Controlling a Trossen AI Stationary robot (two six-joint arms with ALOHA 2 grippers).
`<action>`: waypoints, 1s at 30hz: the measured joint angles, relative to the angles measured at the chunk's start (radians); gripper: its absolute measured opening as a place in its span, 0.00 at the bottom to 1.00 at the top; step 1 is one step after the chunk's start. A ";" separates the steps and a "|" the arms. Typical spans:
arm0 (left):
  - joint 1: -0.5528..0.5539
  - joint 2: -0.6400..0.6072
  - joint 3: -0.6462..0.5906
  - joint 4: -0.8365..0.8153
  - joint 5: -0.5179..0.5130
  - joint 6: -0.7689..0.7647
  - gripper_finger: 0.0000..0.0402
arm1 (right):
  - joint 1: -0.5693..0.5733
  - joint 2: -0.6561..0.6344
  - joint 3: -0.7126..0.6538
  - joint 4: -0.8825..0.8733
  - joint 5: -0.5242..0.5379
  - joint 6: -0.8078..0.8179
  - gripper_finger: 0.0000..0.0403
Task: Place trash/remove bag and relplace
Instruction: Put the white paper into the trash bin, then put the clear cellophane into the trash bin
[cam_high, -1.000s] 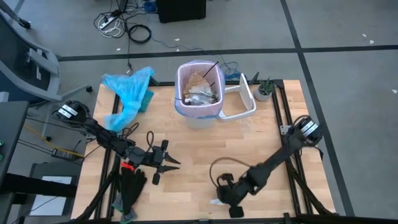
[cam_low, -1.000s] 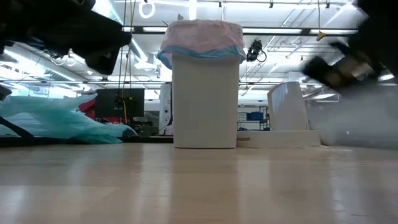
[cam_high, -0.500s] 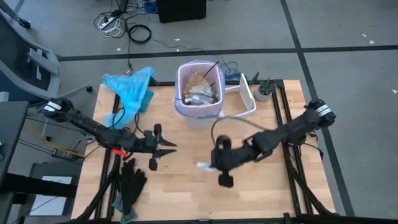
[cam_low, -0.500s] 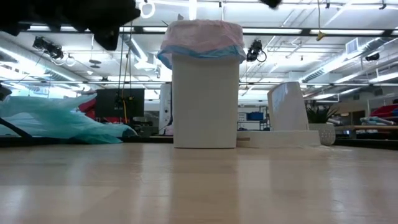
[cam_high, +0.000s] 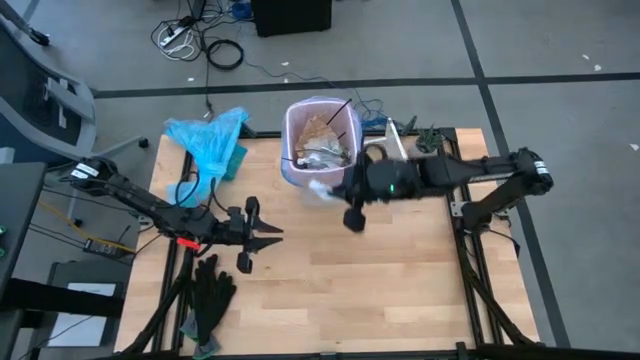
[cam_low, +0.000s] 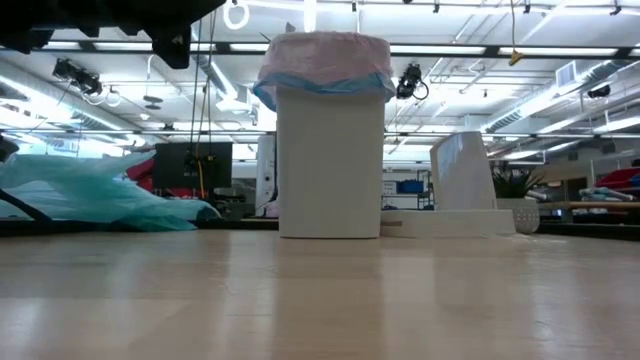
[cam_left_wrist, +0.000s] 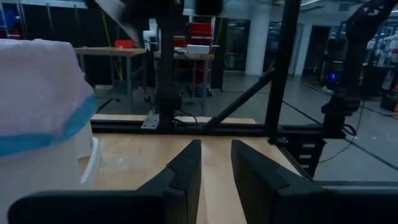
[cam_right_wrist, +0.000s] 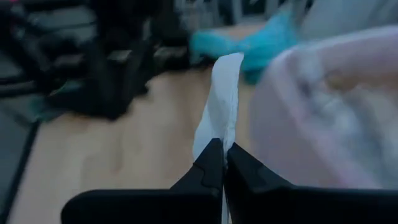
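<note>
A white bin (cam_high: 318, 190) stands at the table's far middle, lined with the pale pink bag (cam_high: 292, 128), whose rim is folded over the top (cam_low: 325, 58). Trash (cam_high: 322, 142) lies inside: brown paper, film and thin black utensils. My right gripper (cam_high: 334, 189) hangs at the bin's near rim, shut on a white scrap (cam_high: 320, 187). My left gripper (cam_high: 277, 232) hovers over the table's left part, open and holding nothing (cam_left_wrist: 216, 158), pointing level toward the right. My right gripper pinches the white scrap between its two fingertips at its lower edge (cam_right_wrist: 219, 138). The fingers come from the table's right, slanting down. The scrap stands out past the fingertips (cam_right_wrist: 225, 87), lifted clear of the table, beside the pink bag's rim (cam_right_wrist: 323, 106).
A crumpled light-blue plastic bag (cam_high: 208, 142) lies at the far left corner. A white lid (cam_high: 399, 152) leans right of the bin, with a small plant (cam_high: 428, 140) beyond it. Black gloves (cam_high: 211, 292) lie at the near left edge. The near middle of the table is bare wood.
My right gripper, shut on the white scrap, has risen from the table's near edge and swung toward the far edge, up to the bin's near rim. The scrap has come clear of the table. My left gripper has risen a little and drawn back toward the left.
</note>
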 joint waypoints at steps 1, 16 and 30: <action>0.000 0.000 0.000 0.000 -0.010 -0.001 0.24 | -0.024 -0.004 0.001 0.022 -0.006 -0.027 0.00; 0.000 0.000 0.000 0.039 -0.250 -0.099 0.19 | -0.367 -0.002 0.002 0.173 -0.179 -0.164 0.03; 0.107 -0.255 0.078 -0.561 -0.027 -0.075 0.01 | -0.389 0.014 0.002 0.179 -0.203 -0.044 0.30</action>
